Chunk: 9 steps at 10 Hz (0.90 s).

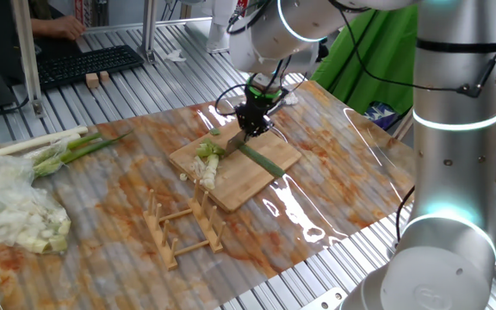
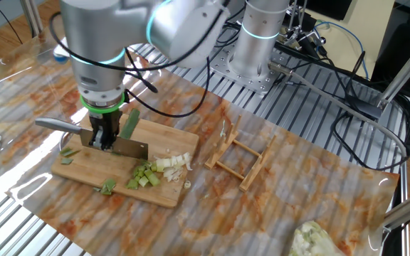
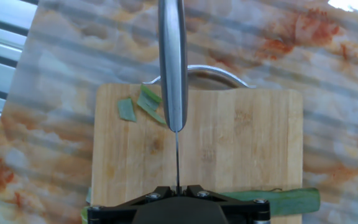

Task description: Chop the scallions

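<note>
A bamboo cutting board [image 1: 261,181] lies on the marbled mat. My gripper [image 1: 253,127] stands over it, shut on a knife whose blade [image 2: 130,148] rests edge-down on the board and whose steel handle [image 2: 59,126] points away. The scallions show as a green stalk [image 1: 261,160] lying across the board under the blade, with cut white and pale-green bits [image 1: 207,168] heaped at the board's end. In the hand view the knife [image 3: 172,56] runs straight ahead from my gripper [image 3: 178,190], with green bits [image 3: 143,104] left of it and the stalk [image 3: 278,200] beside the fingers.
A wooden rack [image 1: 183,228] lies just off the board. A bundle of whole stalks [image 1: 54,148] and a pale heap in clear plastic [image 1: 15,211] sit at the mat's far end. A keyboard [image 1: 84,62] stands on the slatted table beyond.
</note>
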### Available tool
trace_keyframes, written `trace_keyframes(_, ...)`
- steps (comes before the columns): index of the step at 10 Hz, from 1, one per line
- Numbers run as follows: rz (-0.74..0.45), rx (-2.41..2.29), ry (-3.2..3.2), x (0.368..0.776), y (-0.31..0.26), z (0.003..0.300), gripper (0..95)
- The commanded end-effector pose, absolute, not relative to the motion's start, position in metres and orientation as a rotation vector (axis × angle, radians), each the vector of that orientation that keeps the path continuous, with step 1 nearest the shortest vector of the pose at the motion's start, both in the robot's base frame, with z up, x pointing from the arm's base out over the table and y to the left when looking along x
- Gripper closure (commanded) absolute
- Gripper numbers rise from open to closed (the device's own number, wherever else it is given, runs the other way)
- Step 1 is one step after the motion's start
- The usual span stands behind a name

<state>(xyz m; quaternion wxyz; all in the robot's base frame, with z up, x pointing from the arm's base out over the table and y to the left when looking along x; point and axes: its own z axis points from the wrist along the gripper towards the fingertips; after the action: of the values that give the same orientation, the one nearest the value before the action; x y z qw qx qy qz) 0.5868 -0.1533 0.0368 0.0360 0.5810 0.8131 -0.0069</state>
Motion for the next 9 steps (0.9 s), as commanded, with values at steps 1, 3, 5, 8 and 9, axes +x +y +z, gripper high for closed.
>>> trace_keyframes(1,-0.034,1.820,2.528,0.583,-0.152,0.048,95.0)
trace_keyframes(3,-0.071,1.790,2.537,0.581,-0.150,0.054,95.0)
trace_keyframes(5,-0.075,1.790,2.540,0.579,-0.150,0.059,95.0)
trace_keyframes(8,-0.073,1.797,2.544,0.578,-0.151,0.064,95.0)
trace_keyframes(9,-0.073,1.795,2.544,0.577,-0.151,0.063,95.0)
